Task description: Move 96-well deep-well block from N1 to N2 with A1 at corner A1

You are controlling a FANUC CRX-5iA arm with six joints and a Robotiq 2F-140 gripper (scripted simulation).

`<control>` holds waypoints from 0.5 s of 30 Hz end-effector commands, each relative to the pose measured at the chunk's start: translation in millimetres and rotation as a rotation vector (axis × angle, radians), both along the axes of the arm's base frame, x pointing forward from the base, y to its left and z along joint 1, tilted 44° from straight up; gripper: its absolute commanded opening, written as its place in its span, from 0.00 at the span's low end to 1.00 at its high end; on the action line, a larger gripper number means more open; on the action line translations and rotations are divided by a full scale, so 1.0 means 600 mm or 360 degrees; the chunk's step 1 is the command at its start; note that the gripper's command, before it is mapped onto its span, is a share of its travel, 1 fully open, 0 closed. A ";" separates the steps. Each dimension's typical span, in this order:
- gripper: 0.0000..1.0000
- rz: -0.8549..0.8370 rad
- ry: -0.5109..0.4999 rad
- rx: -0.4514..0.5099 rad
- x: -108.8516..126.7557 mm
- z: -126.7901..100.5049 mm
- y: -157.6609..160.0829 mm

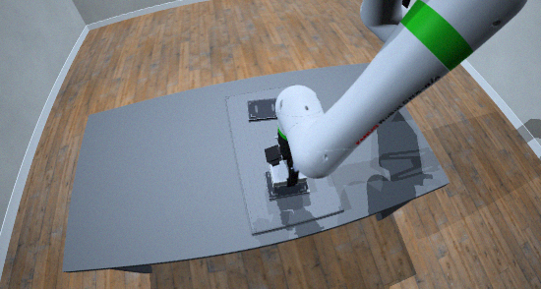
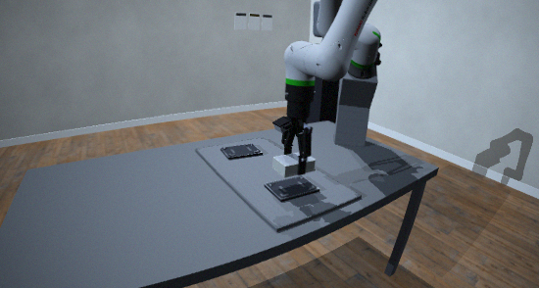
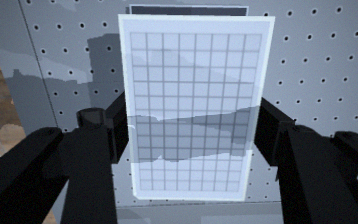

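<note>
The white 96-well deep-well block (image 1: 276,174) (image 2: 284,167) (image 3: 190,75) hangs a little above the table, gripped across its two long sides. My gripper (image 1: 284,175) (image 2: 294,162) (image 3: 189,104) is shut on it, one black finger on each side. The dark plate nest N1 (image 1: 301,189) (image 2: 292,189) lies empty just below and in front of the block. The dark plate nest N2 (image 1: 262,109) (image 2: 241,151) lies empty at the far end of the perforated board (image 1: 241,146) (image 2: 235,172) (image 3: 320,60). I cannot make out the block's cut-off corner.
The perforated board lies on a grey table (image 1: 148,181) (image 2: 122,205). The arm's grey pedestal (image 2: 355,112) stands at the table's back right. The white arm (image 1: 344,117) reaches over the board from that side.
</note>
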State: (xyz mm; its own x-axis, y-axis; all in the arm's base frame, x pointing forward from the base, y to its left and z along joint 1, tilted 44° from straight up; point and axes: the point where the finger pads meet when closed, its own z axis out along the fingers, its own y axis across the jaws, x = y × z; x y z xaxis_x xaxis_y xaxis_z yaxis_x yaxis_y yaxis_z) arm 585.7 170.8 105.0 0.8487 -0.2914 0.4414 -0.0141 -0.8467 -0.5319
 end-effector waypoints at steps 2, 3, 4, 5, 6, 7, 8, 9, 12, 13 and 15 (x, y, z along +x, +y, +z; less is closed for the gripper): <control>0.10 -0.0050 0.0029 0.0036 0.001 -0.007 -0.015; 0.10 -0.0050 0.0029 0.0036 0.001 -0.010 -0.020; 0.10 -0.0050 0.0029 0.0036 0.002 -0.013 -0.025; 0.10 -0.0050 0.0029 0.0036 0.002 -0.015 -0.029; 0.10 -0.0050 0.0029 0.0036 0.002 -0.018 -0.034; 0.10 -0.0050 0.0029 0.0036 0.002 -0.021 -0.039; 0.10 -0.0050 0.0029 0.0036 0.003 -0.024 -0.044; 0.10 -0.0050 0.0029 0.0036 0.003 -0.027 -0.049; 0.10 -0.0050 0.0029 0.0036 0.003 -0.029 -0.053; 0.10 -0.0050 0.0029 0.0036 0.003 -0.032 -0.058; 0.10 -0.0050 0.0029 0.0036 0.004 -0.038 -0.068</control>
